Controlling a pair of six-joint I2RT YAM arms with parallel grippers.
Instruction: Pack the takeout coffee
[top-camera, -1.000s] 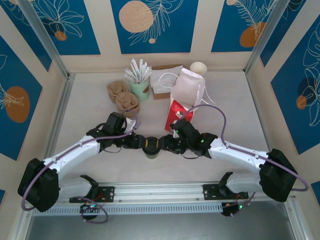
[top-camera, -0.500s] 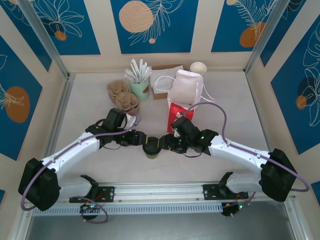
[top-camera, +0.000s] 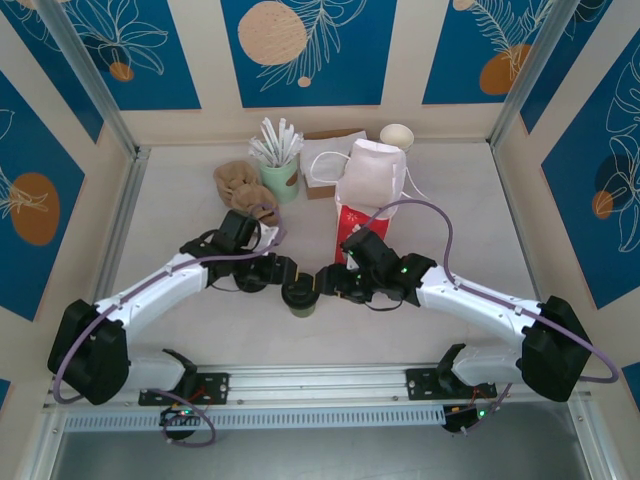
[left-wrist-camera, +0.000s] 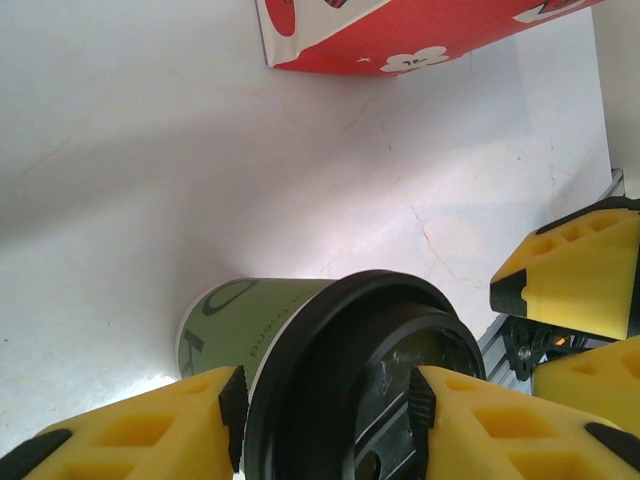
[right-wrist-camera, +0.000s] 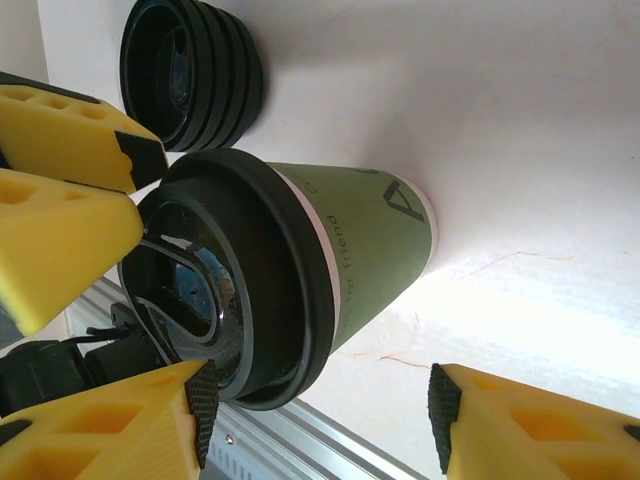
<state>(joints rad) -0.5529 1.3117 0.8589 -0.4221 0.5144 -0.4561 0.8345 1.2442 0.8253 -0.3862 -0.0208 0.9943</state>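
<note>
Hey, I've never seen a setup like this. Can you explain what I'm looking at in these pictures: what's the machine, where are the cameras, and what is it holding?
These are two robot arms bolted to the near edge of a table. One picture looks down from above. The other two come from a camera on each wrist, so the yellow blocks are the jaws. Both arms meet at a small green coffee cup with a black lid, standing upright near the front. The left gripper has its jaws close around the lid; I can't tell whether it is squeezing. The right gripper is open, with a gap beside the cup. Farther back stand a red bag and a cup of white sticks. A stack of black lids lies near the coffee.
</note>
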